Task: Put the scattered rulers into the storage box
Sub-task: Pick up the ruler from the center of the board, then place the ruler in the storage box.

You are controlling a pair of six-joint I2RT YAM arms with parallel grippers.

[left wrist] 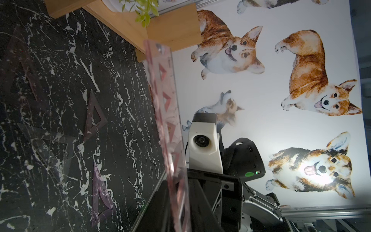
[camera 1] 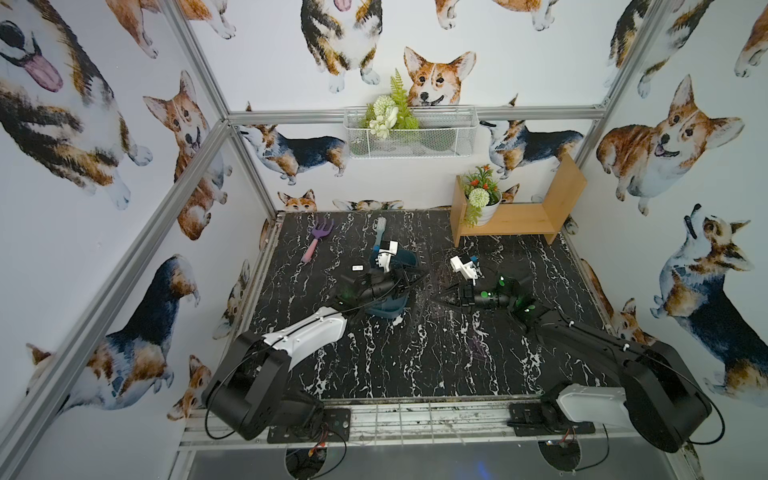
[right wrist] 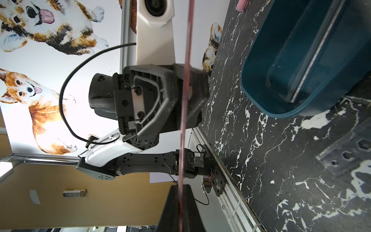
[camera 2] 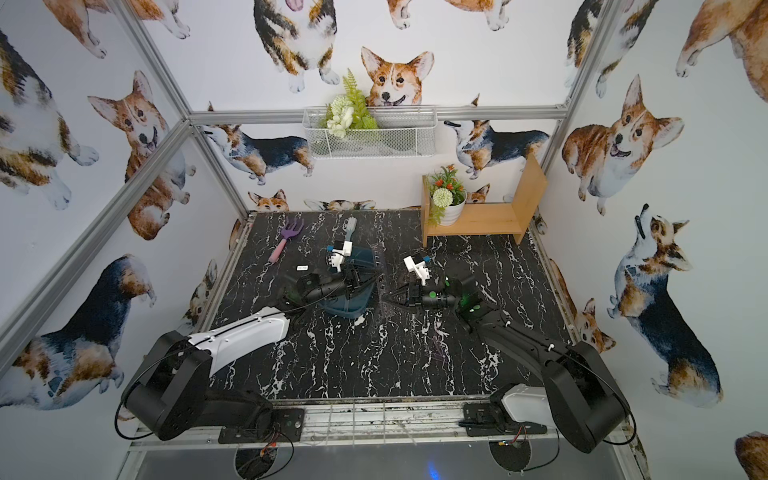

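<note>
- Pincers are both clenched: my right pincer (right wrist: 180,202) clamps one end of the pink ruler (left wrist: 166,104), and my left pincer (right wrist: 186,90) pinches the same ruler farther along its length.
- That ruler hangs in the air between my two arms, clear of the counter (camera 1: 415,365). My right wrist sees it edge-on as a thin red line. My left wrist sees its flat face with a row of triangle cutouts.
- The box (right wrist: 281,96), dark teal with rounded corners, stands on the counter just beside the held ruler. In both top views my left arm covers much of it.
- A clear ruler (right wrist: 313,54) lies inside the box, leaning along one long wall.
- Loose on the counter I see a tinted triangle (left wrist: 94,118) lying flat, and a clear strip with six-sided holes (right wrist: 345,152) close beside the box.
- A purple-and-pink rake (camera 1: 318,239) lies near the back left of the counter. A pale green brush (camera 1: 380,232) lies between it and the box, and whether the brush touches the box I cannot tell.
- At the back right a wooden shelf (camera 1: 519,220) carries a white flower pot (camera 1: 484,203).
- A wire basket (camera 1: 411,137) with greenery hangs on the back wall.
</note>
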